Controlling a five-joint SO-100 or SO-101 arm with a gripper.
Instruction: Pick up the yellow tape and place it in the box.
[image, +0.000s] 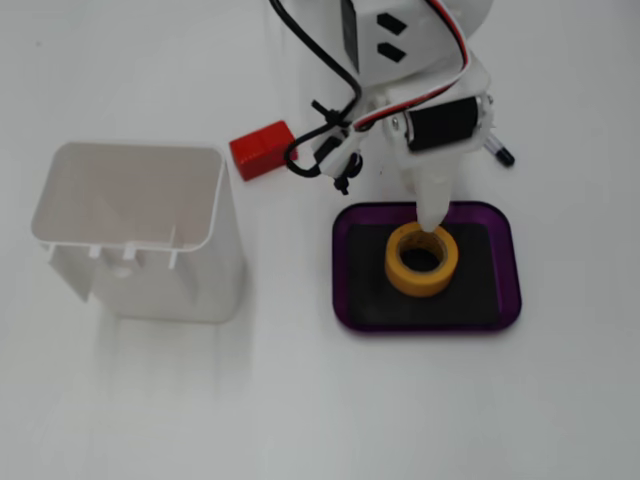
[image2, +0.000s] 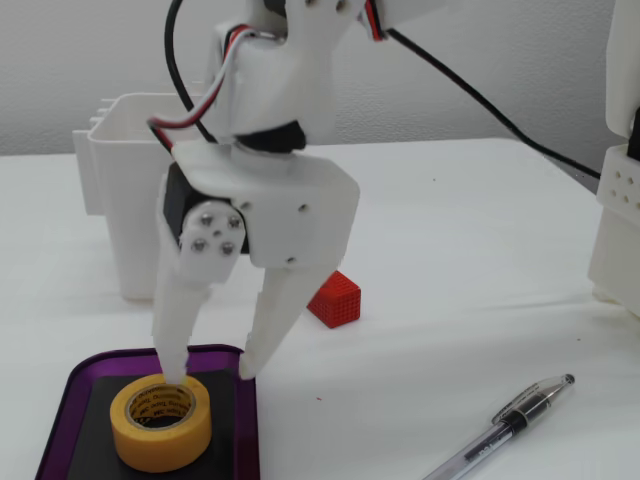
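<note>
The yellow tape (image: 421, 260) (image2: 160, 422) lies flat on the black mat inside the purple box (image: 507, 268) (image2: 63, 405). My gripper (image: 429, 224) (image2: 211, 372) hangs point-down just over the tape's far rim and is open. In a fixed view one fingertip (image2: 174, 372) is at or just above the rim of the roll, and the other stands apart over the box's right edge. Nothing is held between the fingers. The arm hides a small part of the far edge of the box in the view from above.
A tall white plastic container (image: 130, 230) (image2: 125, 200) stands left of the box. A red block (image: 262, 150) (image2: 335, 298) lies behind the box. A pen (image2: 500, 430) (image: 498, 152) lies on the table to the right. A white structure (image2: 620, 200) stands at the right edge.
</note>
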